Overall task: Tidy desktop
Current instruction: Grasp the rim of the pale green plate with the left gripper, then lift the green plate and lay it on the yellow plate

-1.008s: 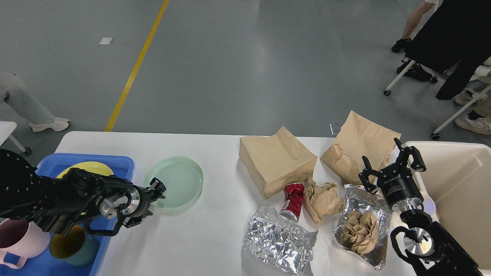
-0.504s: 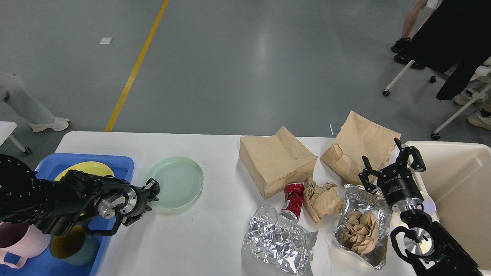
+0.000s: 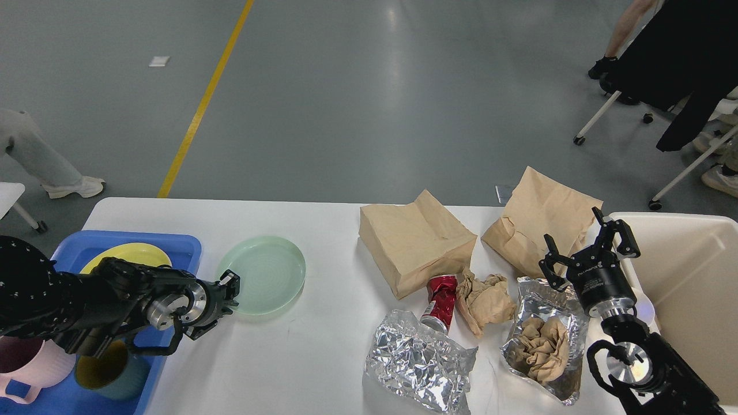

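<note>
head view: the desktop (image 3: 300, 357), white with rounded corners, fills the lower half of the frame from the left edge to the right. at lower left a blue tray (image 3: 179, 245) sits on it, holding a yellow plate (image 3: 124, 253), a pink mug (image 3: 29, 369) and a teal cup with a yellow inside (image 3: 112, 369). just right of the tray lies a pale green plate (image 3: 268, 274). the left gripper (image 3: 230, 288) comes in from the lower left and sits at the near left rim of the green plate; its fingers are too dark and end-on, so i cannot tell whether they are spread or pressed together. at centre right lie two brown paper bags (image 3: 415, 239) (image 3: 536, 216), a crushed red can (image 3: 441, 300), a crumpled brown paper wad (image 3: 484, 300), a foil sheet (image 3: 415, 360) and a foil wrapper with brown paper inside (image 3: 545, 337). the right gripper (image 3: 588, 248) hangs above the far end of that wrapper with fingers spread wide and nothing between them. a cream bin (image 3: 692, 271) stands at the right edge.
</note>
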Motion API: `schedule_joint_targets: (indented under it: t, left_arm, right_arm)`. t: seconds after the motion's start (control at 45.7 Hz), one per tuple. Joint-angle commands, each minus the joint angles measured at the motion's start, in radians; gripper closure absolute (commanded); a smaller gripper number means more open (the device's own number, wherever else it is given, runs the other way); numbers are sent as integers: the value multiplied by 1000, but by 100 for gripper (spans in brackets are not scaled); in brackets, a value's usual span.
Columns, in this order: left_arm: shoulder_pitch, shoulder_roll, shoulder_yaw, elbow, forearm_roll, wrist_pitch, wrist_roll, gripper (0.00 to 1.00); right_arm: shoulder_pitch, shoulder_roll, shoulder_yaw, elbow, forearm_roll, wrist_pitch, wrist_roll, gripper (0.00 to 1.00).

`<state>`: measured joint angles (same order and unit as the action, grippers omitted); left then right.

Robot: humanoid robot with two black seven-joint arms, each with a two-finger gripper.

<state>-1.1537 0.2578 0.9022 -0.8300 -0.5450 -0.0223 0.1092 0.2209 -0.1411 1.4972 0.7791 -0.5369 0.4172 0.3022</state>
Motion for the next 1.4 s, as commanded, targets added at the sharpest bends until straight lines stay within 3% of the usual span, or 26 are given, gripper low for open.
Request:
schedule_joint_targets:
  t: [0.0, 0.197, 0.701, 0.964, 1.205, 1.38]
  left_arm:
    - [2, 0, 0, 0, 0, -1, 1, 88]
    - [3, 5, -6, -1, 0, -5, 6, 100]
    - [-53, 28, -16, -46, 0, -73, 18, 100]
    - [-303, 166, 73, -313, 0, -85, 21, 100]
    - [-696, 219, 270, -624, 0, -99, 9, 100]
    - [-972, 222, 429, -755, 0, -217, 15, 100]
  right_arm:
    - [0, 0, 0, -1, 0, 0, 0, 0]
    - [0, 0, 0, -1, 0, 0, 0, 0]
    - [0, 0, 0, -1, 0, 0, 0, 0]
    - [0, 0, 0, -1, 0, -1, 0, 0]
    - [0, 0, 0, -1, 0, 0, 0, 0]
    - [0, -2, 0, -1, 0, 0, 0, 0]
